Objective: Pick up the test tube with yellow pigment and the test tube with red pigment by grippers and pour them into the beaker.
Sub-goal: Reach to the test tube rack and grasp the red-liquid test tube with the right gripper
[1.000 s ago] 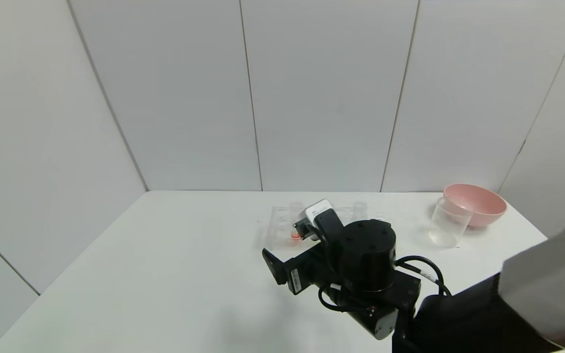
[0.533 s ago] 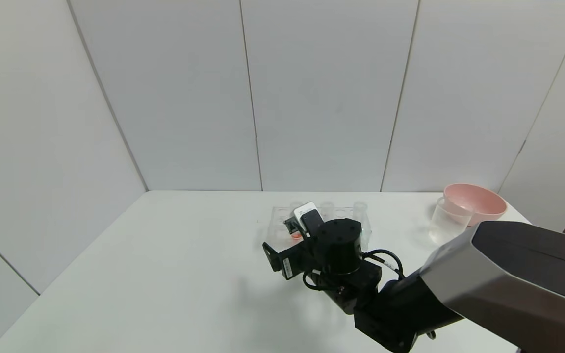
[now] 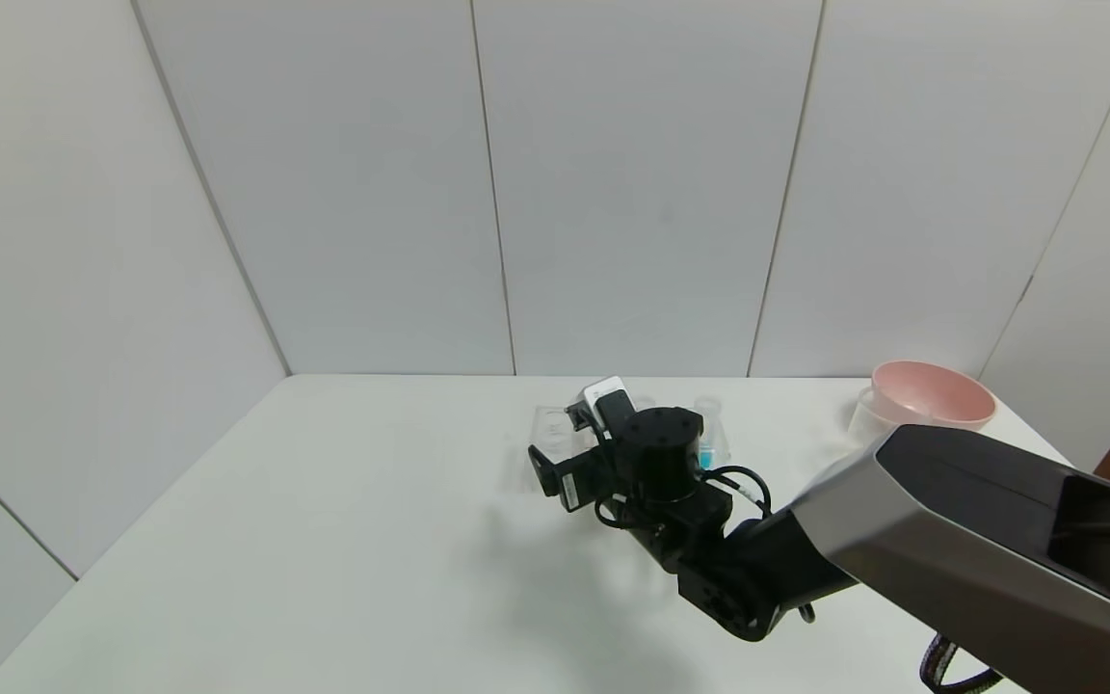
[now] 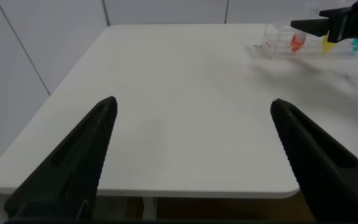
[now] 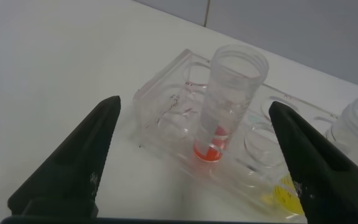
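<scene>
The test tube with red pigment (image 5: 229, 99) stands upright in a clear rack (image 5: 166, 93), its tip orange-red. The test tube with yellow pigment (image 5: 284, 191) stands one hole along in the same rack. My right gripper (image 5: 194, 102) is open, and the red tube stands just ahead of its gap, untouched. In the head view the right wrist (image 3: 656, 453) covers both tubes. The beaker (image 3: 865, 419) shows partly behind the right arm, in front of the pink bowl. My left gripper (image 4: 192, 101) is open and empty, held well above the height of the table top.
A blue-tipped tube (image 3: 706, 453) stands at the rack's right end. A pink bowl (image 3: 931, 390) sits at the back right corner. From the left wrist view the rack (image 4: 316, 43) shows far across the white table (image 4: 179, 124).
My right arm has reached farther out over the table. Its wrist now sits over the rack, hides the red tube in the head view, and uncovers the blue tube.
</scene>
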Motion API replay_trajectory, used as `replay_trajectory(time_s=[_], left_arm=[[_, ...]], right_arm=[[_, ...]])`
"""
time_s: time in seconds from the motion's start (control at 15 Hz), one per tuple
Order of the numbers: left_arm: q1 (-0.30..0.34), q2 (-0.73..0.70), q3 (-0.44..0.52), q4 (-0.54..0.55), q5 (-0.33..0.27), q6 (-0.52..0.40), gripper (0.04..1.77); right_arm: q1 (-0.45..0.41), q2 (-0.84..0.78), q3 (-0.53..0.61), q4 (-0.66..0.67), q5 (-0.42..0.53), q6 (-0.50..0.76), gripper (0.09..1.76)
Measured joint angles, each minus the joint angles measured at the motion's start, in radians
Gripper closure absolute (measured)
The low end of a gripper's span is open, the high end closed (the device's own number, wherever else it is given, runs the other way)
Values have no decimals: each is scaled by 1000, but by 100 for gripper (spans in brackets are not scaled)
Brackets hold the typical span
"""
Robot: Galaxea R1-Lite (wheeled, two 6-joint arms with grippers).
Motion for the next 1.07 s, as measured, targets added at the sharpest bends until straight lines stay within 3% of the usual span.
replay_trajectory(time_s=[1.07], left_arm=[[0,0,0,0,0,0,5]], right_arm=[[-29,123,-182,-7,-16,1,14]])
